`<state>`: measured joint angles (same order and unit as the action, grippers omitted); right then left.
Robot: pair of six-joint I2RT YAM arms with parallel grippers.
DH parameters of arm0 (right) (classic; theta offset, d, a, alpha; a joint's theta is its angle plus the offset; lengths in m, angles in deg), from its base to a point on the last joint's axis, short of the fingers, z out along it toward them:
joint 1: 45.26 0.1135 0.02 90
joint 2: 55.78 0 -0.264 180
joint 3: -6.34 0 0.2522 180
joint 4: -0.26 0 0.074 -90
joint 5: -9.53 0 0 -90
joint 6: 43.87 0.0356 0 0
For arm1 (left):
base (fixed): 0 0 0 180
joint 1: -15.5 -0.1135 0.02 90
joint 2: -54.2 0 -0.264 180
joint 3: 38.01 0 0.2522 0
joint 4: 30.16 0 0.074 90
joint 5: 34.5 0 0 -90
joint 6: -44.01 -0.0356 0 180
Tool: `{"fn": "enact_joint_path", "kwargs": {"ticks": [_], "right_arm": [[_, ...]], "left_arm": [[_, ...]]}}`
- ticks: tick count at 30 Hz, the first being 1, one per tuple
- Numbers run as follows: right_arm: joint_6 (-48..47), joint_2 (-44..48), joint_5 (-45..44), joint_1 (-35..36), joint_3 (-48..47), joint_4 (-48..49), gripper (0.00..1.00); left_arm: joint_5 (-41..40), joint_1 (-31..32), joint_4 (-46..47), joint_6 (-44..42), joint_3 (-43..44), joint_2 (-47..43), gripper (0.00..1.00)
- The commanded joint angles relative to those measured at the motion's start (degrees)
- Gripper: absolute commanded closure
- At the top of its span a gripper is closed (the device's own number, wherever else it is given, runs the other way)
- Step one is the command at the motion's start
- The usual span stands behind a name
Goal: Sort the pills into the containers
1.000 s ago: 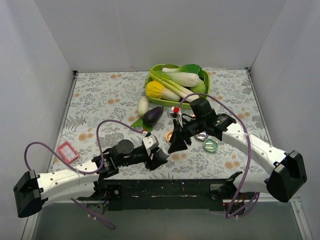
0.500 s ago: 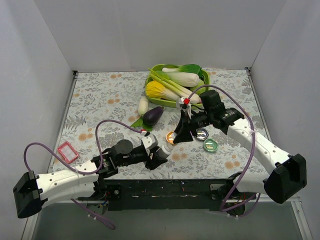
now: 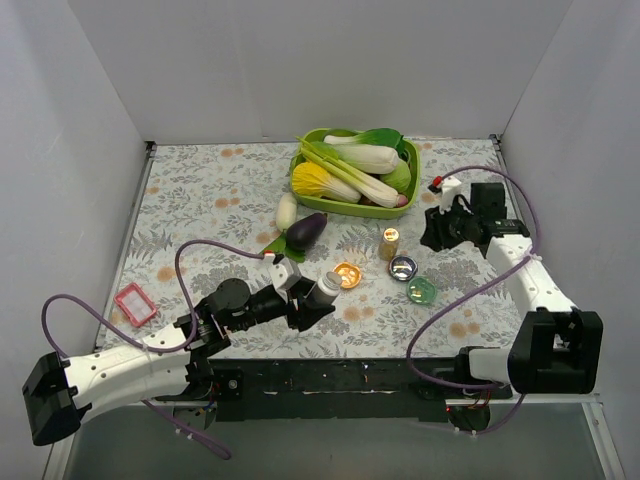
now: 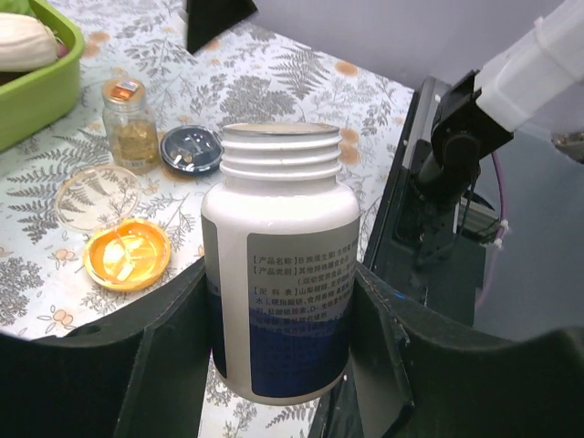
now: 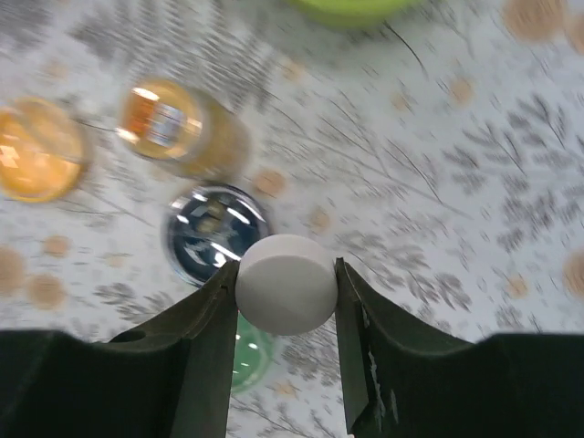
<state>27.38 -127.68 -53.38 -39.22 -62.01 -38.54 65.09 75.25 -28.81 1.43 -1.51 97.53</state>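
Observation:
My left gripper is shut on a white pill bottle, upright with its neck open; it also shows in the left wrist view. My right gripper is shut on the bottle's white cap, held above the table at the right. The orange dish is empty. The dark blue dish and the green dish lie to its right, below the cap in the right wrist view, which is blurred.
A small glass vial with a gold cap stands behind the dishes. A clear lid lies by the orange dish. A lime-green tray of vegetables is at the back, an eggplant and a white radish before it. A pink frame lies left.
My right gripper has drawn away from the bottle to the right and back, taking the white cap. The bottle's neck now stands open. My left gripper rose slightly.

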Motion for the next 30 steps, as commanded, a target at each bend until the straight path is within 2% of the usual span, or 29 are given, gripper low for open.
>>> {"fn": "enact_joint_path", "kwargs": {"ticks": [1,7,9,10,11,13,14,17,20,23,24,26,27,28,30], "right_arm": [[-6.8,-5.1,-17.0,-8.0,4.8,4.1,0.79],[-9.5,-14.0,-17.6,-12.9,4.5,2.7,0.72],[-9.8,-14.8,-16.9,-13.2,4.8,2.4,0.65],[-9.9,-14.8,-16.1,-13.1,5.1,2.1,0.6],[-10.0,-14.6,-15.8,-13.2,5.5,2.0,0.48],[-10.5,-13.6,-14.7,-13.1,5.8,1.7,0.36],[-10.7,-13.2,-14.2,-13.2,5.8,1.4,0.24],[-11.2,-11.3,-12.2,-13.3,6.2,1.0,0.09],[-10.4,-9.7,-10.8,-13.6,6.7,1.7,0.07],[-9.0,-8.2,-9.3,-13.8,7.7,2.8,0.06],[-8.8,-7.8,-8.6,-13.8,7.8,3.4,0.06],[-8.3,-7.2,-7.2,-13.8,8.2,3.5,0.06],[-8.3,-6.9,-7.0,-13.8,8.3,3.8,0.05],[-8.3,-6.3,-7.0,-13.8,8.5,4.0,0.05],[-8.4,-5.8,-5.8,-13.9,9.3,4.3,0.05]], "left_arm": [[-0.9,-1.6,5.4,1.4,-0.8,-1.1,1.0],[0.5,-3.6,8.1,2.3,-0.4,-3.9,1.0],[0.5,-4.5,9.4,2.7,-0.2,-4.7,1.0],[0.5,-4.8,10.1,3.1,-0.1,-5.3,1.0],[0.6,-5.5,11.7,3.4,0.1,-5.6,1.0],[1.1,-6.5,13.3,3.8,0.9,-5.8,1.0],[1.5,-7.5,14.9,3.8,1.9,-5.7,1.0],[2.6,-10.0,18.6,3.7,4.4,-4.5,1.0],[3.2,-12.1,19.7,2.2,8.1,-1.2,1.0],[2.5,-15.5,18.6,-0.5,15.6,3.0,1.0],[2.4,-17.0,18.3,-1.1,20.5,6.5,1.0],[3.6,-23.9,21.0,0.6,24.8,9.7,1.0],[7.3,-26.9,22.7,4.8,26.2,12.9,1.0],[9.9,-32.6,24.8,7.3,28.6,14.1,1.0],[18.3,-35.3,31.9,12.0,29.5,15.6,1.0]]}}
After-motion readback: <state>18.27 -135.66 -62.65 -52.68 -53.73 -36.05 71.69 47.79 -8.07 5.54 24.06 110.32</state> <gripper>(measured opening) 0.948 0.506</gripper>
